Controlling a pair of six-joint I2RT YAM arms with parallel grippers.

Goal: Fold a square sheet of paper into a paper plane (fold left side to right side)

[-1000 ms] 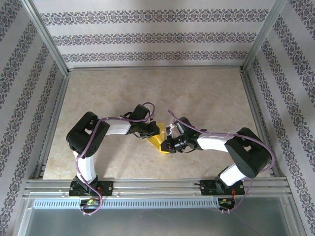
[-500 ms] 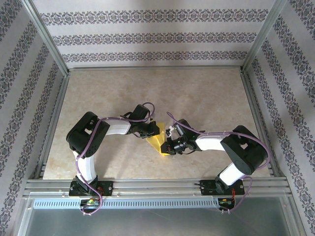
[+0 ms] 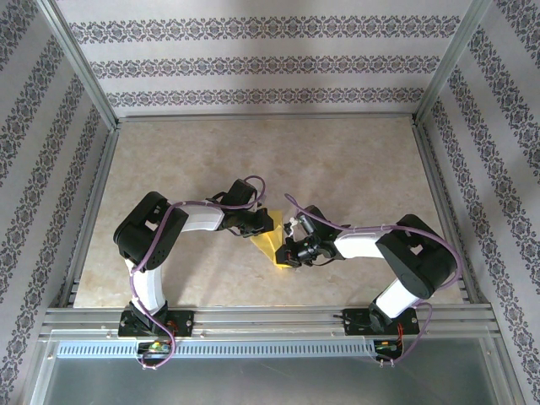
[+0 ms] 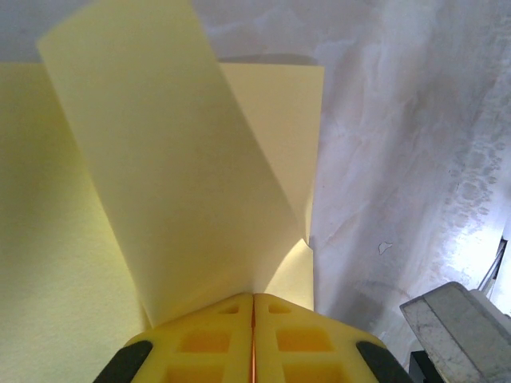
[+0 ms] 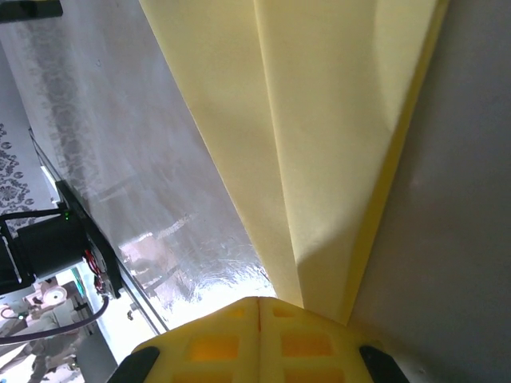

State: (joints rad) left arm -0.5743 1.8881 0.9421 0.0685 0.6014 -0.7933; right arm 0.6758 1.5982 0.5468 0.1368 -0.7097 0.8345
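The yellow square sheet of paper [image 3: 268,242] lies mid-table, folded to a pointed shape between my two grippers. My left gripper [image 3: 256,226] is at its far left edge. In the left wrist view its jaws [image 4: 254,297] are shut on a flap [image 4: 176,175] that curls up off the flat part of the sheet [image 4: 48,263]. My right gripper [image 3: 285,251] sits at the paper's near right end. In the right wrist view its jaws [image 5: 259,300] are shut, and the tips meet the narrow end of the folded paper [image 5: 319,120], where a long crease runs in.
The beige table [image 3: 337,160] has aluminium rails along its left [image 3: 93,211], right [image 3: 439,202] and near [image 3: 270,316] edges, with patterned walls behind. A grey part of the right gripper [image 4: 455,319] is close beside the left jaws.
The right arm's elbow has drifted slightly left. Both grippers and the paper stay almost where they were.
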